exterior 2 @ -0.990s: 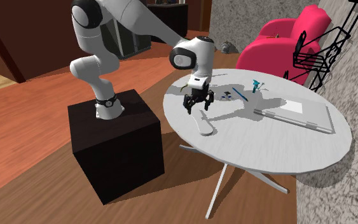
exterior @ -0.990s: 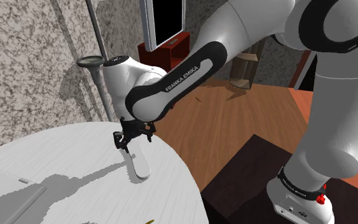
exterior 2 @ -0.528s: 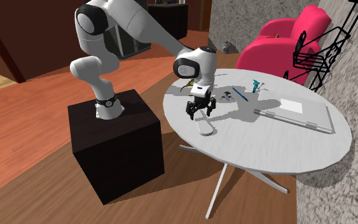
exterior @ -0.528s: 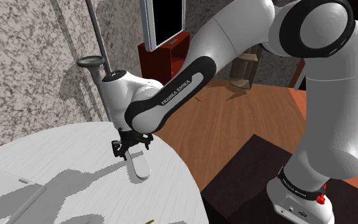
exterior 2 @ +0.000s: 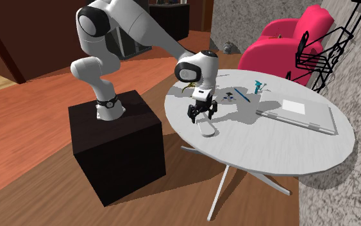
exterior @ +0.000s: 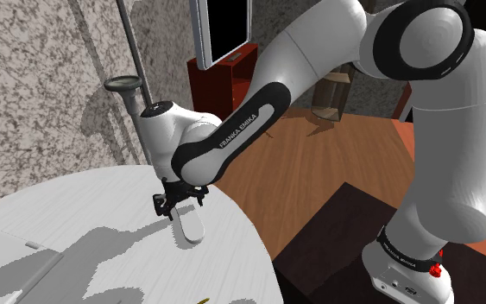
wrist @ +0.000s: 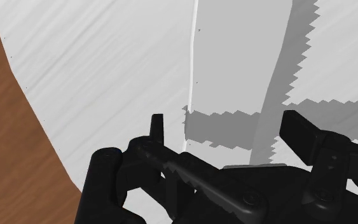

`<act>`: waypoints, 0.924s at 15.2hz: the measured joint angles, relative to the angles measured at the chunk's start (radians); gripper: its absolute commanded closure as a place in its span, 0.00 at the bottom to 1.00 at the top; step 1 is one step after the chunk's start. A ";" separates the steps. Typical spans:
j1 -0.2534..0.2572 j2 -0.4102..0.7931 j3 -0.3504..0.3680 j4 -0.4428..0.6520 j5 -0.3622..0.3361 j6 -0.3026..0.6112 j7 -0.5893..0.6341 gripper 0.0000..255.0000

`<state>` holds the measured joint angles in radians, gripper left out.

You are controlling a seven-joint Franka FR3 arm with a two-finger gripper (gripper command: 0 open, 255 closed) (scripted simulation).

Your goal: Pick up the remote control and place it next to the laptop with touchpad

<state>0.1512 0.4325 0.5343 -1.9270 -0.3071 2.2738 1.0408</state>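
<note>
Gripper [exterior 2: 201,113] has dropped a bit over the last second and now sits right over the upper end of the remote control [exterior 2: 207,129], centre-left in the second exterior view; the elbow has barely moved. Remote hasn't moved: it lies flat on the round table [exterior 2: 272,146], close to the rim nearest the stand [exterior 2: 116,149]. In the wrist view the fingers [wrist: 157,129] are spread wide and straddle the remote's width with no contact I can see, so released, holding nothing. Reads as pre-grasp: a little more descent, then close. Pick not started, place still all to do. Laptop [exterior 2: 302,114] sits well apart, right of centre in that view, lid closed. Remote is a plain pale-grey slab, long, thin, rounded ends, smooth, no buttons drawn; that slim profile likely needs a low pinch across the narrow side. Table top is a flat white disc with faint streaks, on thin splayed legs. Laptop is a thin grey rectangle with a paler patch on the lid.
</note>
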 measured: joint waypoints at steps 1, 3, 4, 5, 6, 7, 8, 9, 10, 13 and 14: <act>0.000 0.000 0.000 0.000 0.000 0.000 0.000 1.00; 0.000 0.000 0.000 0.000 0.000 0.000 0.000 1.00; 0.000 0.000 0.000 0.000 0.000 0.000 0.000 1.00; 0.000 0.000 0.000 0.000 0.000 0.000 0.000 1.00; 0.000 0.000 0.000 0.000 0.000 0.000 0.000 1.00; 0.000 0.000 0.000 0.000 0.000 0.000 0.000 1.00; 0.000 0.000 0.000 0.000 0.000 0.000 0.000 1.00; 0.000 0.000 0.000 0.000 0.000 0.000 0.000 1.00; 0.000 0.000 0.000 0.000 0.000 0.000 0.000 1.00; -0.003 -0.010 0.004 0.003 0.008 -0.012 -0.005 1.00; -0.006 -0.018 0.008 0.007 0.013 -0.022 -0.009 1.00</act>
<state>0.1456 0.4150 0.5418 -1.9204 -0.2939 2.2518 1.0317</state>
